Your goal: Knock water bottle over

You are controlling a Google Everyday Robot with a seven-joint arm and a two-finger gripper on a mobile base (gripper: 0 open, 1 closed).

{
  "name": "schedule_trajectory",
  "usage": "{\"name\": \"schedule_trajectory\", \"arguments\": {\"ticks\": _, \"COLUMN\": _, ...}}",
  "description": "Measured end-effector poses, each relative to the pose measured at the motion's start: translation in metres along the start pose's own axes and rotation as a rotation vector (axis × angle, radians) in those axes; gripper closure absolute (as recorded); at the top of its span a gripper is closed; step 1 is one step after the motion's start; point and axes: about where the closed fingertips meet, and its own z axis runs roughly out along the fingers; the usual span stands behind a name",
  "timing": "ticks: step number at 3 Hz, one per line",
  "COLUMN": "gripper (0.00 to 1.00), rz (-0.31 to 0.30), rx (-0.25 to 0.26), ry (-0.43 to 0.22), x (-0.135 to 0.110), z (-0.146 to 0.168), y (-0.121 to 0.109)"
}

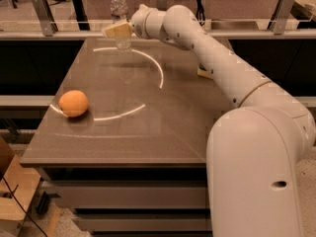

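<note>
camera view is showing the water bottle (118, 8) standing upright near the far edge of the table (148, 137), left of the middle. its white cap and upper ribs are rising above the gripper (117, 30), which is hanging at the bottle's mid-height and covering part of its body from this angle. whether the gripper is pressing on the bottle, and whether it is apart or together, i cannot tell. the white arm (217, 68) is reaching in from the lower right, stretching across the table's right side to the far edge. an orange (73, 103) is sitting near the table's left edge, well apart from the bottle. white curved lines (159, 70) are running over the tabletop between the two.
</note>
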Motion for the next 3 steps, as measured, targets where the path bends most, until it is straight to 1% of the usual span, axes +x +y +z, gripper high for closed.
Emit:
{"name": "schedule_trajectory", "arguments": {"ticks": 1, "gripper": 0.0, "rz": 0.031, "rx": 0.005, "ry": -0.021, "x": 0.0, "z": 0.016, "y": -0.002}}
{"name": "schedule_trajectory", "arguments": {"ticks": 2, "gripper": 0.0, "rz": 0.059, "rx": 0.012, "ry": -0.03, "x": 0.003, "z": 0.029, "y": -0.006}}
{"name": "schedule_trajectory", "arguments": {"ticks": 3, "gripper": 0.01, "rz": 0.073, "rx": 0.009, "ry": -0.03, "x": 0.006, "z": 0.04, "y": -0.011}}
